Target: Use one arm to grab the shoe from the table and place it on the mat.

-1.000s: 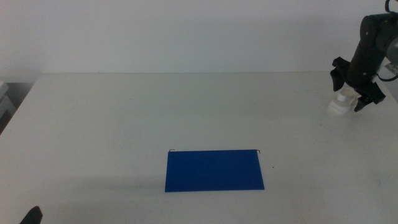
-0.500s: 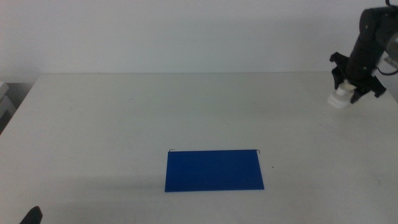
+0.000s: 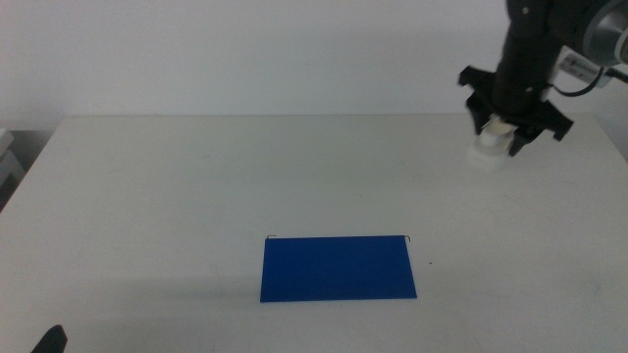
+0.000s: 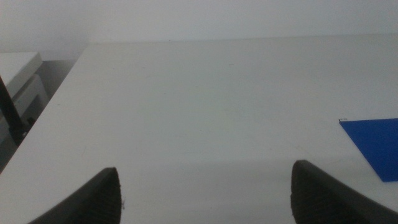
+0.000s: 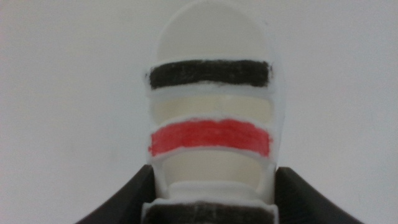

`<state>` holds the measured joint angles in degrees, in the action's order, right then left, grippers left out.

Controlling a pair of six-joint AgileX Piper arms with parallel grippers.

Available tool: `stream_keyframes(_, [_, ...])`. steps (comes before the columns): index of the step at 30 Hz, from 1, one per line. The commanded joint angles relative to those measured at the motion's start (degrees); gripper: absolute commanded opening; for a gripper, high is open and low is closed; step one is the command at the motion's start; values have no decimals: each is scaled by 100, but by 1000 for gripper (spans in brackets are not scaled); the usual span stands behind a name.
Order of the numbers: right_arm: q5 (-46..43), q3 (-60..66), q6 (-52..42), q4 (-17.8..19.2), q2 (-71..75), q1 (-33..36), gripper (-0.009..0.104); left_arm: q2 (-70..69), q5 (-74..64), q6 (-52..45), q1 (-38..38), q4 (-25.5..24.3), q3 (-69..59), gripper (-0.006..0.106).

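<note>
Right now the right gripper (image 3: 502,134) has its jaws closed on the shoe (image 3: 490,149), holding it off the counter (image 3: 177,196) near the far right corner, well apart from the blue mat (image 3: 338,268) which lies nearer the front, approx. mid-counter. In the right wrist view the shoe (image 5: 210,106) sits between the two dark jaws, gripped at the heel end, toe pointing away; one black strap and the red strap show, w/ a second black strap just at the jaws. Looks light and fairly stiff, chunky sole, so prob. easy to carry, but smooth white sides could slip or pivot if the pinch is only at the heel; a hold across the sole sides nearer the middle would be steadier. Toe may droop a bit. Left gripper (image 4: 205,193) waits raised at the counter's near left edge, jaws apart, nothing between them; a corner of the mat (image 4: 373,146) shows in its view. Carry step underway, placing not yet done.
</note>
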<state>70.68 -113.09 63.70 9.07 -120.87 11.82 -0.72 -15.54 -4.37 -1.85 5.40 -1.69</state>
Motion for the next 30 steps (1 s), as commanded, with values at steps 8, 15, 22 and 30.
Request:
stream_keyframes(8, [316, 794, 128, 222, 877, 1353, -4, -77, 461, 25, -27, 43, -40, 94])
stream_keyframes(15, [316, 991, 458, 177, 872, 2188, -4, -77, 461, 25, -27, 43, -40, 94])
stream_keyframes(22, [237, 991, 333, 304, 867, 2522, -4, -77, 461, 25, -27, 43, -40, 94])
stream_keyframes(30, [275, 991, -2560, 468, 867, 2560, -4, -77, 461, 25, -27, 43, -40, 94])
